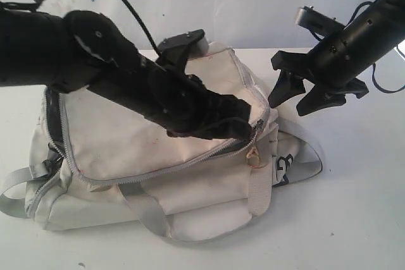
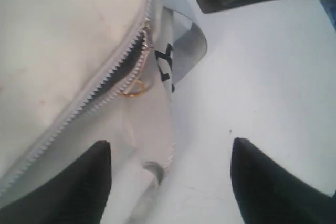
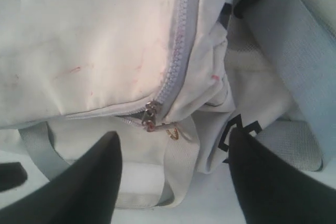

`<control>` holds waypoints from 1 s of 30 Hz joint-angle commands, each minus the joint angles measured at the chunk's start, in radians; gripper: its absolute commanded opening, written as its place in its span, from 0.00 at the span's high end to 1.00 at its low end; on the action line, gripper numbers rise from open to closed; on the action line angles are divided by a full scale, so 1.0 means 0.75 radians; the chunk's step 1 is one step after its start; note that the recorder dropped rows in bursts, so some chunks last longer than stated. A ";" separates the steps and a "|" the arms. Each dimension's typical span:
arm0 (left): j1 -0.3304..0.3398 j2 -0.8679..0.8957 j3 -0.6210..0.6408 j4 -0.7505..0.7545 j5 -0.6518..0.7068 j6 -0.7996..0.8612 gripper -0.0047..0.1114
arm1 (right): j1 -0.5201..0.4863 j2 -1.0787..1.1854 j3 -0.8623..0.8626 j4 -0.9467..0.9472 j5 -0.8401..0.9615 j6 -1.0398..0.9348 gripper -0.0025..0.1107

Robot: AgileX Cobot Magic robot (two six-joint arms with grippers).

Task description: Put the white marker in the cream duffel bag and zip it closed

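A white table (image 1: 354, 219), the cream duffel bag (image 1: 114, 137) on it, grey straps (image 1: 147, 214) loose alongside.

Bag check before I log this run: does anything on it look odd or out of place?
The bag is not fully zipped: from the slider the front zipper gapes, showing dark lining. Faint reddish marks stain it.

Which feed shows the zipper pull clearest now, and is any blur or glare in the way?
Right wrist view: zipper pull sharpest, light even. Left wrist view: softer overall, near fingers blurred. Exterior view: left arm hides part of the zipper, glare at the right edge.
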 commanded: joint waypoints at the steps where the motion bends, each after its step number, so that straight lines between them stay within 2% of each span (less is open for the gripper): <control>1: -0.054 0.059 0.003 -0.175 -0.095 -0.135 0.36 | -0.011 -0.011 -0.003 -0.010 0.007 0.004 0.49; 6: -0.098 0.130 0.003 -0.218 -0.177 -0.125 0.36 | -0.011 -0.011 -0.003 -0.010 0.002 0.004 0.49; 14: -0.235 0.191 0.003 -0.218 -0.488 -0.038 0.36 | -0.011 -0.011 -0.003 -0.014 -0.018 0.004 0.49; 23: -0.236 0.286 0.003 -0.240 -0.517 -0.036 0.36 | -0.014 -0.011 -0.003 -0.013 -0.018 0.004 0.49; 30: -0.234 0.324 0.003 -0.231 -0.624 0.034 0.36 | -0.030 -0.011 -0.003 -0.011 -0.018 0.010 0.49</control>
